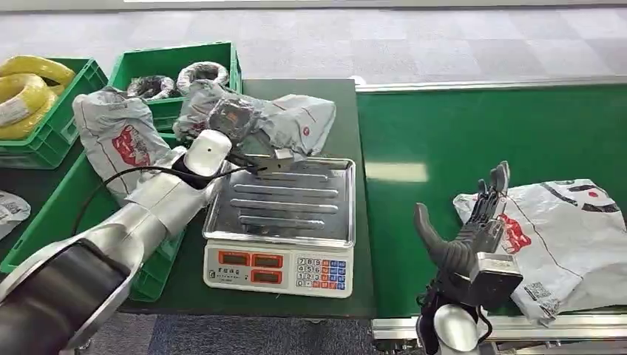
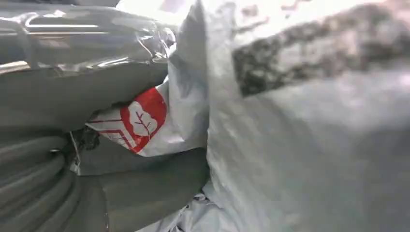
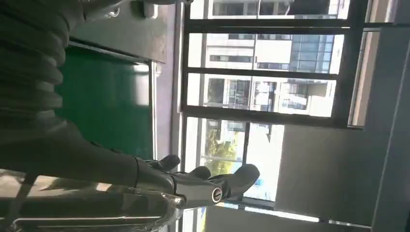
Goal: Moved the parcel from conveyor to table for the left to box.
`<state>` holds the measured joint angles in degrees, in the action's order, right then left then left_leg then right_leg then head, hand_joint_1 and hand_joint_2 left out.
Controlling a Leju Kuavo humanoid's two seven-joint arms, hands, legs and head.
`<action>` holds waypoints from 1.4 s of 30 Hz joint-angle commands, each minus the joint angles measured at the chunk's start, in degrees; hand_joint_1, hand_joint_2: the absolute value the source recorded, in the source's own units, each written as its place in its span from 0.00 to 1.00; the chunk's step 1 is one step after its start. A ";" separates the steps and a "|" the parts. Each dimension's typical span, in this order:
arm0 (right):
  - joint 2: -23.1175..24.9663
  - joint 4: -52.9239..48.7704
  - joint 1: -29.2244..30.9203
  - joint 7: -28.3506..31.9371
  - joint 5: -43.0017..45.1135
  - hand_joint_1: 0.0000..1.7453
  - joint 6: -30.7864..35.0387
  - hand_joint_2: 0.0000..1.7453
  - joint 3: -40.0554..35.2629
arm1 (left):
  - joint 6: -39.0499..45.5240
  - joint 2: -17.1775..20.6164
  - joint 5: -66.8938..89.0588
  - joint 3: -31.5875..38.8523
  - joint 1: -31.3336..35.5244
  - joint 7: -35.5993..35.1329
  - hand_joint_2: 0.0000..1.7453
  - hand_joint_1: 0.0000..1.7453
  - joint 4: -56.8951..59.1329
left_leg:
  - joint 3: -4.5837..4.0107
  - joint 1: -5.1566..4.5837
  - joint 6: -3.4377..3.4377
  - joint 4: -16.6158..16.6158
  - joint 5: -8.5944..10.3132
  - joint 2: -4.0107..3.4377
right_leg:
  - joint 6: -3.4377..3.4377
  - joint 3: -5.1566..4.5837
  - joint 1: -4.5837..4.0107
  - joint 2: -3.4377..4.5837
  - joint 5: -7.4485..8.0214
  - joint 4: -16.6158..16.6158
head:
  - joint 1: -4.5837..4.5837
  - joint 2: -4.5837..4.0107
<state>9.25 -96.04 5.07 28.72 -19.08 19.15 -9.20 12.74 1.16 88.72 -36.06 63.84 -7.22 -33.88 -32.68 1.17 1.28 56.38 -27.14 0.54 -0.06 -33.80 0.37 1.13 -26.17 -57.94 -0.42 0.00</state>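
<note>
A grey parcel [image 1: 299,122] with a red logo hangs over the far edge of the scale's steel tray [image 1: 285,203], and my left hand [image 1: 250,144] grips it. In the left wrist view the parcel [image 2: 300,145] sits between the thumb [image 2: 145,193] and the fingers [image 2: 72,96]. On the green conveyor [image 1: 480,140] a second grey parcel [image 1: 573,237] lies at the near right. My right hand [image 1: 473,229] stands upright just left of it, fingers apart and holding nothing. In the right wrist view that hand [image 3: 193,183] points at a window.
The scale [image 1: 281,270] stands on a dark green table [image 1: 325,92]. A third grey parcel [image 1: 118,140] leans in the near green crate [image 1: 44,214]. Two more green crates hold black cable coils [image 1: 151,87] and yellow coils [image 1: 26,89].
</note>
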 commanded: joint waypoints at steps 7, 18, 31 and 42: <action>0.11 2.22 0.27 -1.44 -1.61 0.00 -0.50 1.00 -0.94 | -6.87 14.23 1.21 13.40 6.65 -10.63 1.00 1.00 12.66 | 0.20 0.00 -0.05 -0.10 -0.03 -0.26 | -0.01 0.04 -0.04 0.14 0.00 0.01 | 0.04 0.00; -0.55 1.67 0.20 -1.49 -1.18 0.00 -0.18 1.00 -1.14 | -5.60 13.69 1.28 16.77 3.53 -10.32 1.00 0.00 12.54 | 0.05 -0.05 -0.01 -0.07 0.03 0.00 | -0.01 0.03 0.03 -0.08 -0.03 0.00 | 0.04 0.00; -0.60 0.83 -0.70 -1.90 -0.85 0.00 0.71 1.00 -1.14 | -7.76 12.37 1.28 14.88 5.05 -13.04 1.00 0.00 13.53 | 0.00 -0.02 -0.07 0.00 0.02 0.10 | 0.02 0.03 -0.02 -0.23 -0.04 0.00 | 0.02 0.00; 0.02 0.15 -1.39 -3.40 -1.82 0.00 0.34 1.00 -0.84 | -4.92 10.38 1.19 19.79 6.07 -11.18 1.00 0.00 12.39 | 0.03 -0.01 -0.09 0.01 0.00 0.12 | 0.01 0.07 -0.04 -0.30 -0.08 0.00 | 0.04 0.00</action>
<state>9.38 -96.08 3.86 26.16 -20.39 19.54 -9.66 5.62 14.08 89.77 -20.83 66.52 -20.90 -24.37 -32.74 1.15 1.31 56.39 -27.11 0.62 -0.06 -33.89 0.38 1.06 -26.20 -58.00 -0.37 0.00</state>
